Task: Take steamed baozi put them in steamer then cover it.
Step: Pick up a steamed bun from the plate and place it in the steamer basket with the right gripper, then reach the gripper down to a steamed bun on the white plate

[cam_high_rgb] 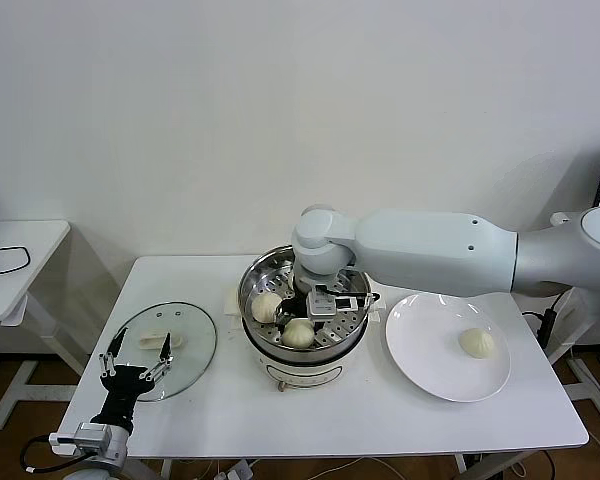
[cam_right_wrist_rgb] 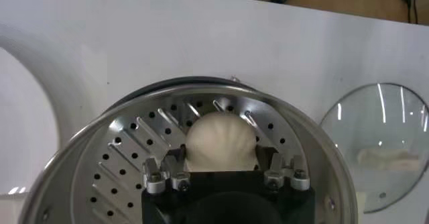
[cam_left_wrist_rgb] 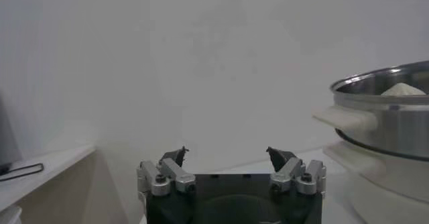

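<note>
Cream-white baozi sit in two places: two lie uncovered on the perforated tray inside the steamer [cam_high_rgb: 302, 300], one [cam_high_rgb: 267, 307] toward its left side and one [cam_high_rgb: 299, 331] at the back, a third [cam_right_wrist_rgb: 220, 143] rests on the tray between the right gripper's fingers, and a fourth [cam_high_rgb: 476, 342] remains on the white plate [cam_high_rgb: 420, 350] to the steamer's right. The stainless-steel pot stands on its white base at the middle of the white table [cam_high_rgb: 360, 425].

From the right, the robot's right arm reaches across above the plate, its wrist bent downward so that the right gripper [cam_high_rgb: 320, 303] hangs inside the pot. In the right wrist view its fingers [cam_right_wrist_rgb: 175, 158] stand on either side of the bun, close to its flanks; whether they press it or have let go cannot be told.

Left of the steamer, the glass lid [cam_high_rgb: 165, 347] lies flat on the table. At the table's front left corner the left gripper [cam_high_rgb: 135, 357] points toward the lid, the arm low and idle, its fingers [cam_left_wrist_rgb: 175, 158] spread wide with nothing between them.
</note>
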Tool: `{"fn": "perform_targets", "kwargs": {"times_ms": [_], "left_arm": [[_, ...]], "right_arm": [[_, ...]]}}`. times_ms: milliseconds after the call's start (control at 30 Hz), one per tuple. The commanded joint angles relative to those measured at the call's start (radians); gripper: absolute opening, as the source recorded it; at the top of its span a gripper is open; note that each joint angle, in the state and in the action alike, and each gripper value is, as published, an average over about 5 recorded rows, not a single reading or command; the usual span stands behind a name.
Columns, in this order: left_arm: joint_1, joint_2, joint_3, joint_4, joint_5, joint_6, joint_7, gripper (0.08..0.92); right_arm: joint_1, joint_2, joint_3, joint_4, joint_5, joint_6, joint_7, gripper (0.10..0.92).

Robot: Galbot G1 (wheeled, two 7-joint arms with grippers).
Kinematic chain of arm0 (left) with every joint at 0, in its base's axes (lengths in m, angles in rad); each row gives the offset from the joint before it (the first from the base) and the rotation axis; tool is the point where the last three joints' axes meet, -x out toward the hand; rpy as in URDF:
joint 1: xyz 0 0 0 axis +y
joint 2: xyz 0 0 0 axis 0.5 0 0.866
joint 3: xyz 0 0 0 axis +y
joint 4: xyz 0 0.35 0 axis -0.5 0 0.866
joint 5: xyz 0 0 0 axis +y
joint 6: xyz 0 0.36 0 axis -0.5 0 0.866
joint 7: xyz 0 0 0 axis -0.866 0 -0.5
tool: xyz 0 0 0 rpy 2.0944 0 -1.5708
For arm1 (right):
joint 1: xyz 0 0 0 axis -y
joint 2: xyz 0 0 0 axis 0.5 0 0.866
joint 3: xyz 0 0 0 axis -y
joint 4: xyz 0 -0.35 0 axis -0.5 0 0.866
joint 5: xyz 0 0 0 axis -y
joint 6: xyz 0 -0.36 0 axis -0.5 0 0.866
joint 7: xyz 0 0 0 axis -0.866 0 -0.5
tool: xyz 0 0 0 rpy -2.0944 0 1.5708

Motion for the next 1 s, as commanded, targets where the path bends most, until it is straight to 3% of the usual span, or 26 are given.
{"fn": "perform_targets", "kwargs": {"times_ms": [33, 167, 400, 700, 833, 1000], "left_arm": [[0.0, -0.001, 0.0, 0.004, 0.001, -0.002, 0.0, 0.823], [0.002, -0.003, 0.003, 0.002, 0.002, -0.003, -0.001, 0.823], [0.006, -0.005, 0.027, -0.009, 0.008, -0.001, -0.009, 0.823], [0.021, -0.007, 0.044, -0.041, 0.014, -0.001, -0.015, 0.823], [0.028, -0.01, 0.047, -0.051, 0.016, -0.003, -0.016, 0.823], [0.033, -0.012, 0.05, -0.055, 0.022, -0.005, -0.018, 0.823]], "right_arm": [[-0.021, 0.013, 0.005, -0.026, 0.005, 0.003, -0.007, 0.756], [0.003, -0.034, 0.028, -0.002, 0.062, -0.001, -0.018, 0.815], [0.132, -0.229, 0.109, 0.059, 0.246, -0.08, -0.105, 0.823], [0.108, -0.542, 0.141, -0.04, 0.437, -0.404, -0.243, 0.823], [-0.032, -0.611, 0.219, -0.154, 0.39, -0.449, -0.271, 0.823], [-0.286, -0.655, 0.424, -0.276, 0.203, -0.474, -0.293, 0.823]]}}
